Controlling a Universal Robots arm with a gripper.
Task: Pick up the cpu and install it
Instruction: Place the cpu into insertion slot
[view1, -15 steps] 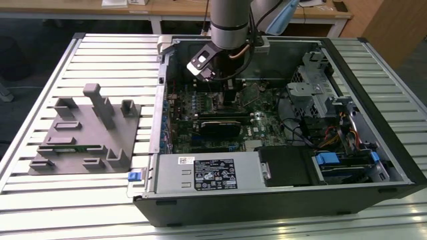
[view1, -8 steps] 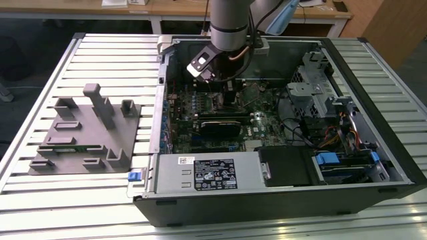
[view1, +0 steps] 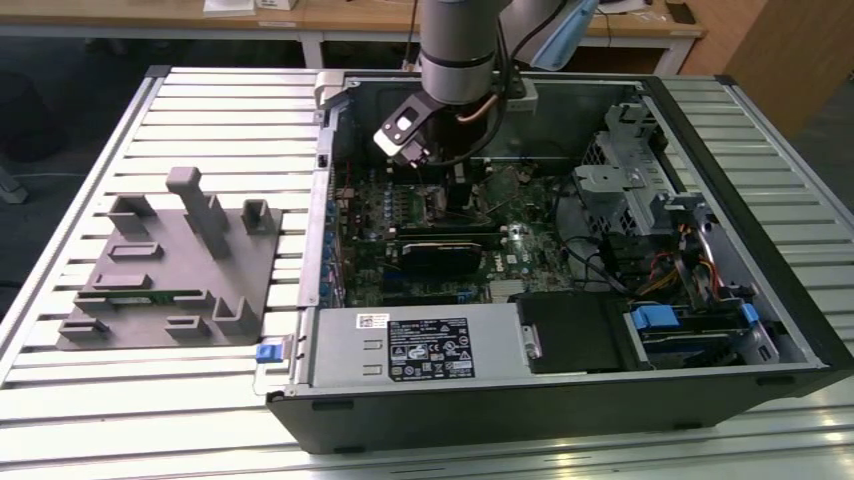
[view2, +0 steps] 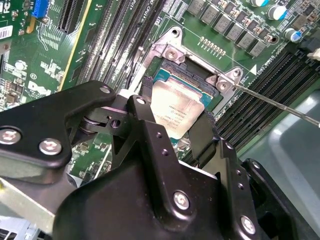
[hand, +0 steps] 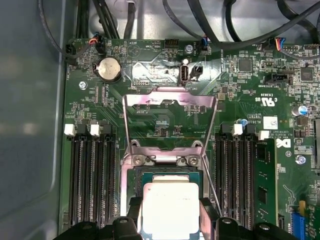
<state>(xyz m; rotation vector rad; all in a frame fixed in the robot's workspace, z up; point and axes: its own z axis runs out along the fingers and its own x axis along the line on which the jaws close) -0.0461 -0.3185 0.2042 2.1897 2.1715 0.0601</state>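
Note:
The cpu (view2: 176, 111) is a flat square chip with a silvery top. It lies level in the open socket (view2: 172, 55) of the green motherboard (hand: 250, 100). My gripper (view2: 174, 122) hangs straight over it, and its two black fingers (view2: 145, 107) press against opposite edges of the chip. The first wrist view has the cpu (hand: 170, 210) between the same fingers (hand: 134, 216), with the socket's metal load plate (hand: 170, 117) swung open beyond it. In the exterior view the gripper (view1: 451, 192) reaches down into the open computer case (view1: 561, 400), and the arm hides the chip.
Black memory slots (hand: 90, 175) flank the socket, and a thin lever (view2: 280, 102) sticks out beside it. A black heatsink block (view1: 441, 250) and cables (view1: 667, 270) crowd the case. A grey parts fixture (view1: 174, 270) lies on the slatted table at the exterior view's left.

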